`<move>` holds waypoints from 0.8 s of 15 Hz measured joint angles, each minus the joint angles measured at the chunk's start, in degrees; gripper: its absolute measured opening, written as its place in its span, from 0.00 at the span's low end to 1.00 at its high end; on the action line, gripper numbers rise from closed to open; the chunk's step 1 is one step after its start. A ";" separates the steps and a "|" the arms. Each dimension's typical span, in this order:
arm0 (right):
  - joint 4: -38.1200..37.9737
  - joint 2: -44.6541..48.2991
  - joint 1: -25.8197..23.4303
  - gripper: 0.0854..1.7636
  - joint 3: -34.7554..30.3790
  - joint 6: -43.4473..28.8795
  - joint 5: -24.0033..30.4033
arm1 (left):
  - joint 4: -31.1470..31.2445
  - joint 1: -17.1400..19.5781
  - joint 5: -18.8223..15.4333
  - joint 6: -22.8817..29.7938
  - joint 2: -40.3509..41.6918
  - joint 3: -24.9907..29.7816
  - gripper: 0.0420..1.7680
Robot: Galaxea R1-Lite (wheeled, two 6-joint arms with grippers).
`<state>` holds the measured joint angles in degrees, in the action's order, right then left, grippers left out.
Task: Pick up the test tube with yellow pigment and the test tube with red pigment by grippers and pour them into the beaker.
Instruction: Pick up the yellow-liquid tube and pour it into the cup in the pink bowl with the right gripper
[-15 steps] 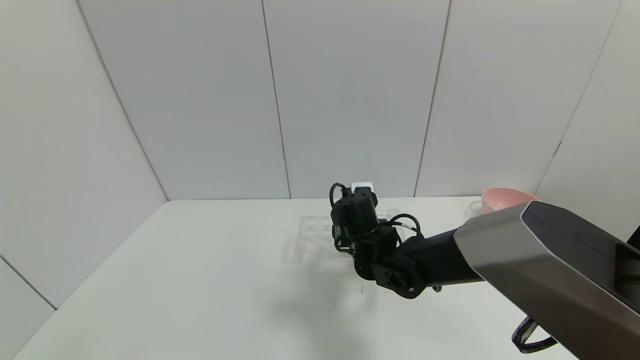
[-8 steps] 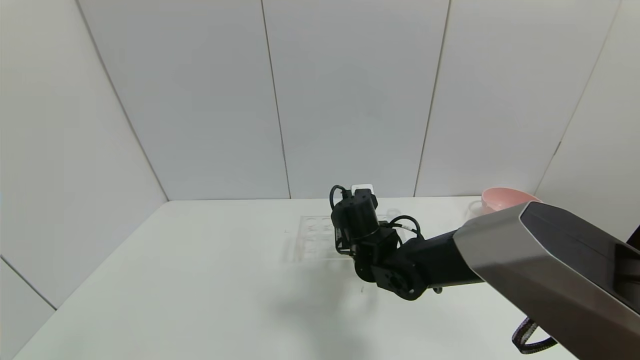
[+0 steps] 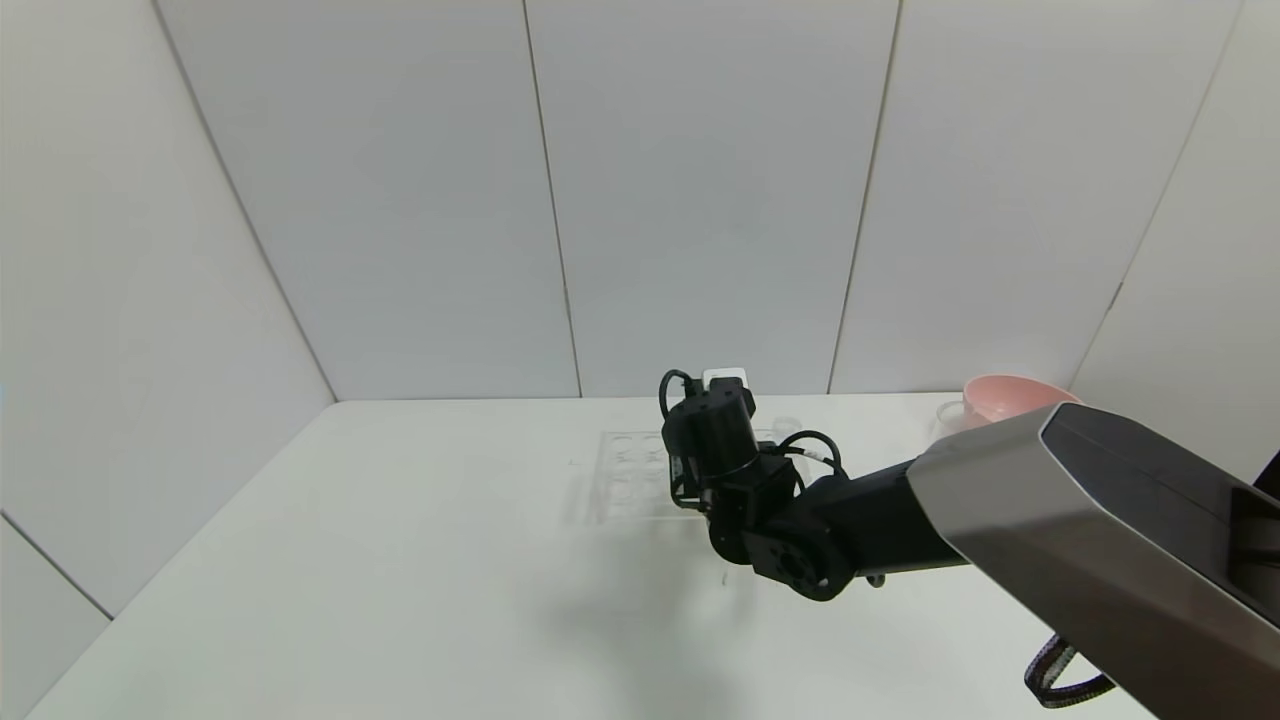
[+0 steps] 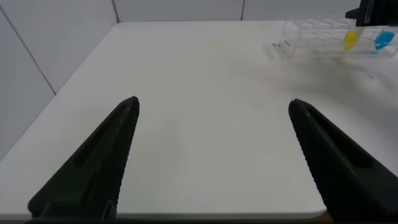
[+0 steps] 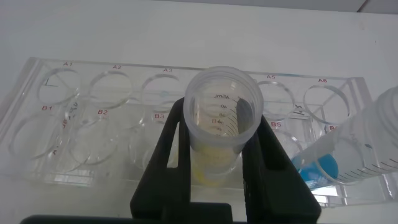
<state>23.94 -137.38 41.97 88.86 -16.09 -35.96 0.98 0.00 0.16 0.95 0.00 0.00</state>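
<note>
Right gripper point(image 5: 217, 163) clamped on the yellow tube point(image 5: 221, 124), standing in the clear rack point(image 5: 56, 127) mid-table.

Looks light, stiff, smooth-walled and open-topped; likely to slip or spill, so best held upright near the rim. Blue tube point(image 5: 348, 155) just beside. Left gripper point(image 4: 214, 155) parked well apart, wide open, holding nothing.
</note>
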 joint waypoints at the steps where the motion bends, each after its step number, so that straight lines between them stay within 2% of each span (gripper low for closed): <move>1: 0.04 0.05 -0.05 0.26 0.04 0.02 0.02 | 0.00 0.00 0.00 0.00 0.00 0.00 0.97; 9: 0.04 5.96 -0.66 0.26 0.01 5.72 0.90 | 0.00 0.00 0.00 0.00 0.00 0.00 0.97; 12: -0.27 9.23 -0.90 0.26 -1.18 6.60 4.79 | 0.00 0.00 0.00 0.00 0.00 0.00 0.97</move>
<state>23.67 -128.15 41.07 87.67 -9.50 -31.17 0.98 0.00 0.16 0.95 0.00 0.00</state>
